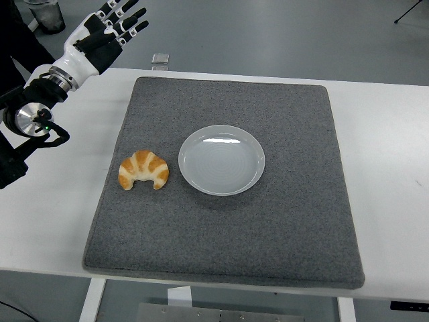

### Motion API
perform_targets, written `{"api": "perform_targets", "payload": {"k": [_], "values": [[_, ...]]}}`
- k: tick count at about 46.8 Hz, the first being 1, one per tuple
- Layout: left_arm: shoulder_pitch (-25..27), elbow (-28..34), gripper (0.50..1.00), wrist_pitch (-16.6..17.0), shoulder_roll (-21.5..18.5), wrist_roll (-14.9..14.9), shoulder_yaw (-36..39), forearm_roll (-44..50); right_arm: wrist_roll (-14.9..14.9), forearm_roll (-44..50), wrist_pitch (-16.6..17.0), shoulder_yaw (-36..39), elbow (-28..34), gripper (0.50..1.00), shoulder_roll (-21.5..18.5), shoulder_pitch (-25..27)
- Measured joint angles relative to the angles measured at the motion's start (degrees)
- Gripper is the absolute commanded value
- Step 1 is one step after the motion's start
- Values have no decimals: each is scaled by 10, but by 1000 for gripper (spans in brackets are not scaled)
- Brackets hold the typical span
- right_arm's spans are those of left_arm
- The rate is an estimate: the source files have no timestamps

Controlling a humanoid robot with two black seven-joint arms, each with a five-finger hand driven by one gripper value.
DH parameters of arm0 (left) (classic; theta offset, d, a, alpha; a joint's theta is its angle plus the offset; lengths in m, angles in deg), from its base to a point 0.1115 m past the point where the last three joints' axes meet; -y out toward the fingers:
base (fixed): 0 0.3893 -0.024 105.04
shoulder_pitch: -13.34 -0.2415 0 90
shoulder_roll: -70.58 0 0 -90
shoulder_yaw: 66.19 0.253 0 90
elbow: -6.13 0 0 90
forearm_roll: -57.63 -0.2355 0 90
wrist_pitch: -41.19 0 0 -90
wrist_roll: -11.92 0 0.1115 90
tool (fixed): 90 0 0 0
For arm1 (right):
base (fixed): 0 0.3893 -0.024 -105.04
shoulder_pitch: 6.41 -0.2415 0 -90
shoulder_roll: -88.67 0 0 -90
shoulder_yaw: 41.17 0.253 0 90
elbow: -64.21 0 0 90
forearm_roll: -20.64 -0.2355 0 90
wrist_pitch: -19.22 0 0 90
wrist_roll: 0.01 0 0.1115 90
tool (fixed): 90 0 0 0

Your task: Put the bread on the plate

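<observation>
The bread, a golden croissant, is lying on the grey mat that covers most of the white counter. It is sitting just beside the white plate, on the plate's left, with a narrow strip of mat showing between them. The plate is bare and resting near the middle of the mat.

The left hand is hanging in the air above the counter's far left corner, well apart from the croissant. Its fingers are spreading wide and holding nothing. The right arm is not showing anywhere.

From where things lie, I would say the task is at its very start: the approach is not yet made and the bread is untouched. The next move, as I judge it, is calling for the hand to travel toward the near side and down to the croissant, keeping the fingers wide until they are around its curved body. The pastry looks soft and flaky, so a gentle close seems wise. After that, only a short lift and a small carry to the right would be needed to reach the plate, with enough height to pass over the rim.

A small dark object is lying on the floor beyond the counter's far edge.
</observation>
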Motion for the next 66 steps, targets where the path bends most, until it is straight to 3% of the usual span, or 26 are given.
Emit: {"api": "perform_targets", "payload": {"k": [15,23,29,41,59,66], "values": [[2,1,992,-4,11,0,-23,1,0,0,0,0,0,952,0,0],[-4,-1,992,-58,4,0,-60,1,0,0,0,0,0,952,0,0],[-6,-1,992,-63,4,1,-64,1,0,0,0,0,0,952,0,0],[1,4,992,11,-6,10,-57,-3,0,0,0,0,0,952,0,0],[18,33,990,34,-42,14,-41,-5,0,0,0,0,0,952,0,0],[64,69,990,61,-81,53,34,-6,0,0,0,0,0,952,0,0]]}}
